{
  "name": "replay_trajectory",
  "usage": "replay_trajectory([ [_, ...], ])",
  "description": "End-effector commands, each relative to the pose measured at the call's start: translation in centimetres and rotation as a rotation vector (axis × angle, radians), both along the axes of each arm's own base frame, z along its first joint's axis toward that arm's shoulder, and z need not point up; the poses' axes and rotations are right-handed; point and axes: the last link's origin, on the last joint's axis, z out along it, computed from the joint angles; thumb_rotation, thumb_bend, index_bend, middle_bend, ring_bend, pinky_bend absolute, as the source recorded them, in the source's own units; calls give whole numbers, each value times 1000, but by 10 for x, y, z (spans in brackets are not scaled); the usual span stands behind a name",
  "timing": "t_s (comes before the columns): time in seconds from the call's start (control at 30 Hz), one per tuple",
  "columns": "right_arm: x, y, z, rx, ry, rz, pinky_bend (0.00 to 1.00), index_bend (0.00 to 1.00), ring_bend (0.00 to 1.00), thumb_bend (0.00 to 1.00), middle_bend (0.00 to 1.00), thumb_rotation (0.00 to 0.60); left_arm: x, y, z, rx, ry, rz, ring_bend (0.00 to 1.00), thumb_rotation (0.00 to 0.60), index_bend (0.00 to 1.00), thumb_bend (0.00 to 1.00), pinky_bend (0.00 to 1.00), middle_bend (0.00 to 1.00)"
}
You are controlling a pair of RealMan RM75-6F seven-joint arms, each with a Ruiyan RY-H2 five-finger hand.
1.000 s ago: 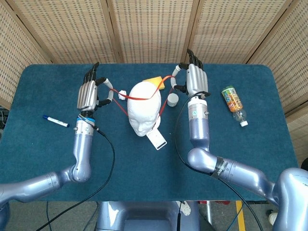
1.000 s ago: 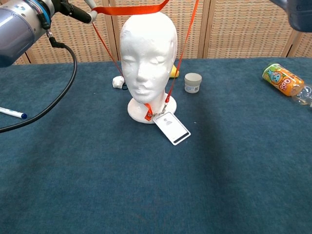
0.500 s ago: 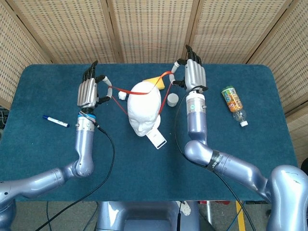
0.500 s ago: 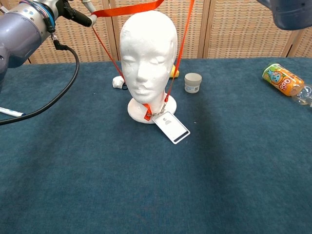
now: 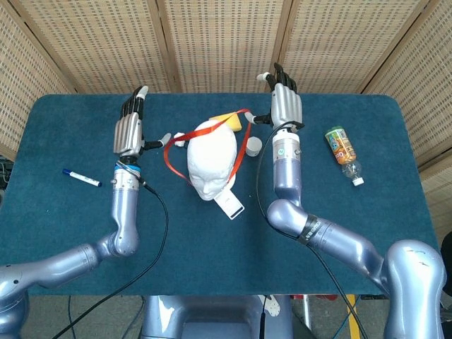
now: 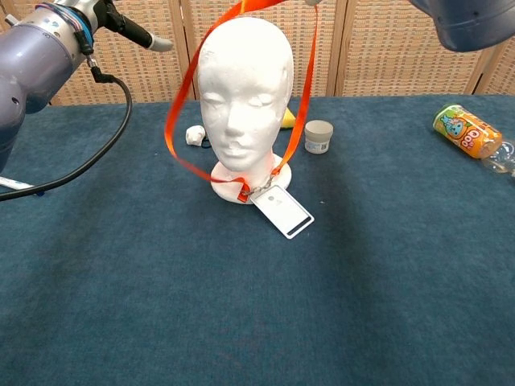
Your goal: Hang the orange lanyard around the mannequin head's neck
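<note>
On the blue table (image 5: pixel 212 233), we saw the orange lanyard (image 6: pixel 179 104) draped over the mannequin head (image 6: pixel 241 88); our right hand (image 5: pixel 285 106) pinched it, our left hand (image 5: pixel 130 127) was spread, holding nothing.

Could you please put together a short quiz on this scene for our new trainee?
1. True or false: the orange lanyard lies wholly around the neck of the mannequin head.
2. What lies on the table just in front of the head's base? A) badge card B) jar C) marker
3. Fill in: the bottle lies on the robot's ___ side.

Key: 1 false, part of the strap runs above the crown; 2 A; 3 right.
</note>
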Motion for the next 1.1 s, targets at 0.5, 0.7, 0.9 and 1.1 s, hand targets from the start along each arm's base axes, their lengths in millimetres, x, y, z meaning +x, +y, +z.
replay_trajectory([
  [0.5, -10, 9, 6, -15, 10, -11, 0, 238, 0, 0, 10, 600, -18, -10, 15, -43, 142, -2, 0, 600, 0, 0, 0, 0],
  [0.7, -27, 21, 23, -39, 38, -8, 0, 238, 0, 0, 10, 600, -48, -26, 35, -49, 197, -22, 0, 600, 0, 0, 0, 0],
  [0.9, -53, 40, 35, -29, 68, -13, 0, 238, 0, 0, 10, 600, -78, -50, 50, -80, 249, -53, 0, 600, 0, 0, 0, 0],
  [1.1, -86, 71, 39, 27, 140, 19, 0, 238, 0, 68, 11, 600, -107, -82, 54, -186, 298, -99, 0, 600, 0, 180, 0, 0],
])
